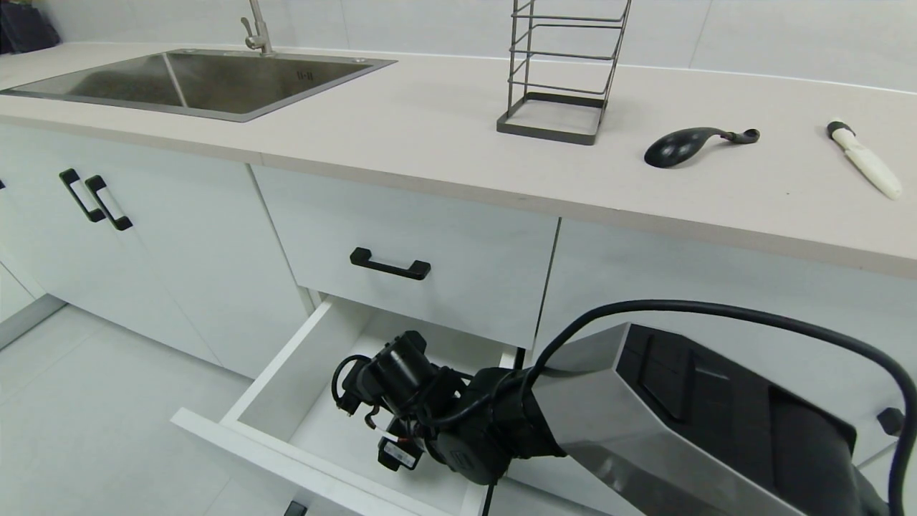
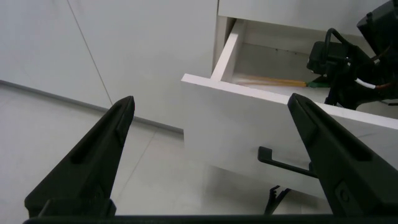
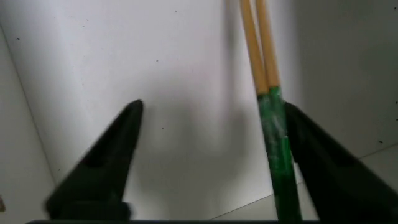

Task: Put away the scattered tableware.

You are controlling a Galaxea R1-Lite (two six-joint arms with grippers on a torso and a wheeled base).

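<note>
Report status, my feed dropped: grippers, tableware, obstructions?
Left gripper open, outside drawer. Right gripper open over chopsticks in drawer. Spoon, white utensil on counter. Nothing blocking.

Your silver-and-black right arm (image 1: 645, 401) stretched forward and down, its black wrist (image 1: 458, 423) dipped low. Its black two-fingered right gripper (image 3: 211, 124) held its jaws wide apart. Your black left gripper (image 2: 211, 106) had its jaws spread too.
</note>
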